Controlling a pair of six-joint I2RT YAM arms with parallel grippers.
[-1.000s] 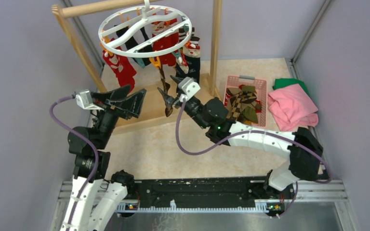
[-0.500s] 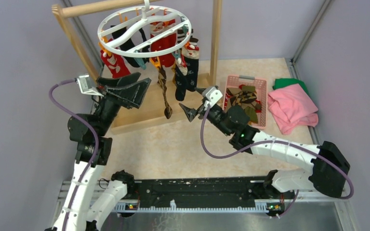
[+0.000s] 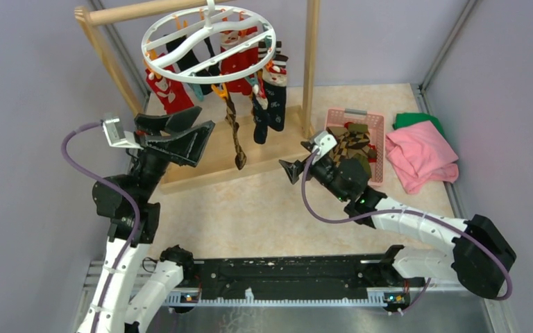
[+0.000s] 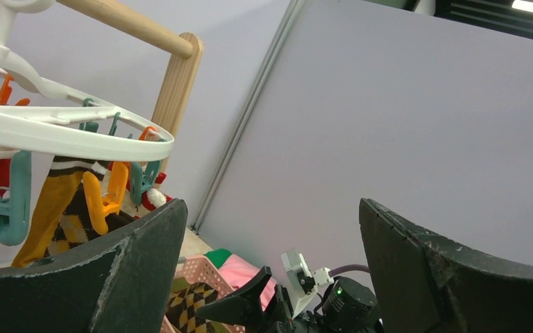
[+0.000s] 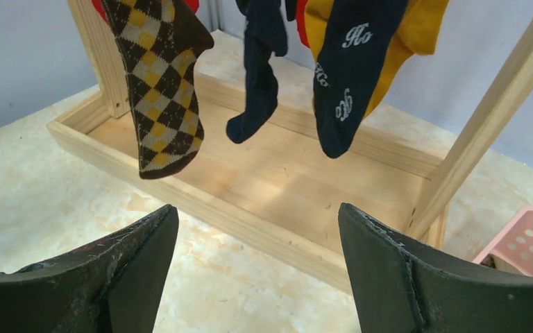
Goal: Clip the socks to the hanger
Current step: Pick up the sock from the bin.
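Grey partition walls enclose a beige, stone-patterned bench.

- The hanger is hooked on the top bar of the wooden rack at the back left of the bench.
- You have socks clipped under its ring in red, black and navy. The brown argyle sock dangles lowest, over the rack's base tray.
- More socks lie in the pink basket just right of the rack.
- Your left tool is raised just in front of the hanger, fingers wide apart, empty.
- Your right tool sits low between rack and basket, fingers apart, holding nothing.
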